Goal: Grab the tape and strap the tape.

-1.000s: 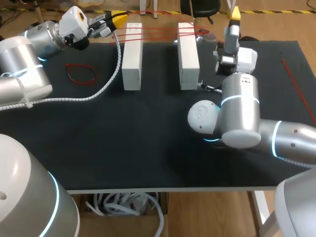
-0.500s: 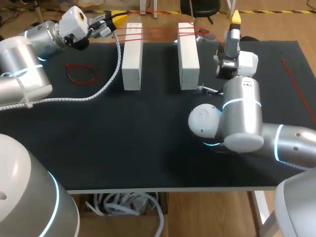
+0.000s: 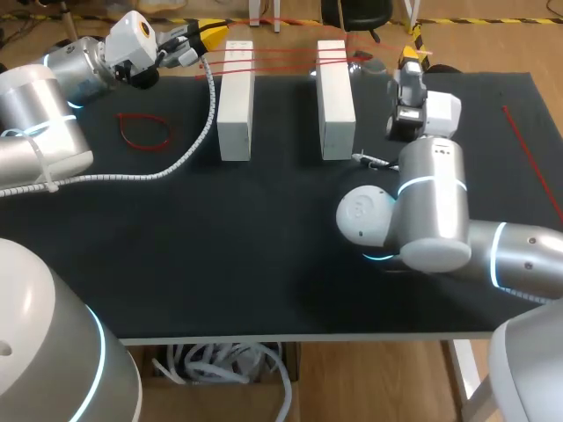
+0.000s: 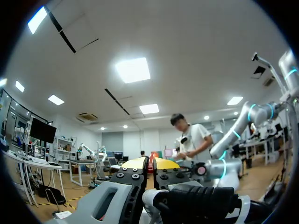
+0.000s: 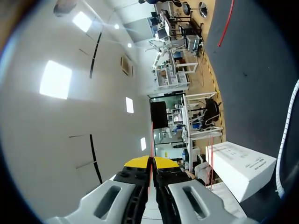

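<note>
Two white blocks stand side by side at the back of the black table. Strands of thin red tape run across their far ends. At the back left my left gripper is shut on one end of the tape; its yellow tips meet with red showing between them. Right of the blocks my right gripper is shut on the other end. The right wrist view has a red line of tape leaving its closed tips, with a white block beside the gripper.
A loose red tape loop lies on the table at the left. A straight red strip lies near the right edge. A white coiled cable trails from my left arm past the left block.
My right gripper has shut on the tape, and its yellow tips have come down and slightly left, nearer the table. The left arm and the blocks have not moved.
</note>
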`<state>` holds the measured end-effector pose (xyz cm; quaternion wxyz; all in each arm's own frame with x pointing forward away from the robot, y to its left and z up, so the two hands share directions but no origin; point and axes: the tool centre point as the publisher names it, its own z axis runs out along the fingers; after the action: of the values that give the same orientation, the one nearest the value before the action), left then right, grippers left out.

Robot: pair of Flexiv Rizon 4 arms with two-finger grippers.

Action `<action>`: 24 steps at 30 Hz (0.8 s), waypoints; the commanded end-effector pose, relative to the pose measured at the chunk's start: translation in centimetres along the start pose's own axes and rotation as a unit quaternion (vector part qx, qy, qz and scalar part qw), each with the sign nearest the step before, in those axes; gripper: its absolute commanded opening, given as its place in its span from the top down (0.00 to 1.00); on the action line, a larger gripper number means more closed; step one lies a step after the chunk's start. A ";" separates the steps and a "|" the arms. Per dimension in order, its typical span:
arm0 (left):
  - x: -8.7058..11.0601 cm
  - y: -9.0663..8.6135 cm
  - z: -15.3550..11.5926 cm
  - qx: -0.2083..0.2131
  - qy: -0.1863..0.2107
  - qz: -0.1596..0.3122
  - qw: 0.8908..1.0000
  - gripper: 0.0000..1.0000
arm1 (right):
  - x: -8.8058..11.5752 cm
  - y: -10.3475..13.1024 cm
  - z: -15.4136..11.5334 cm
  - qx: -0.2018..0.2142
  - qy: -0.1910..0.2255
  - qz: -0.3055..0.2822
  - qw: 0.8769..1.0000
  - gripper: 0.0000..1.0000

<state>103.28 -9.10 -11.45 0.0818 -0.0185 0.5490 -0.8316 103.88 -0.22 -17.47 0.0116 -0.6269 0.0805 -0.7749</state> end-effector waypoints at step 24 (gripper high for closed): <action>0.1 0.1 0.0 0.001 -0.001 0.001 1.000 1.00 | 0.5 0.3 0.4 0.010 0.005 -0.021 1.000 1.00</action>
<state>103.27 -9.10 -11.45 0.0818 -0.0185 0.5490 -0.8316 104.10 -0.37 -17.06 0.0014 -0.6219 0.0654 -0.7804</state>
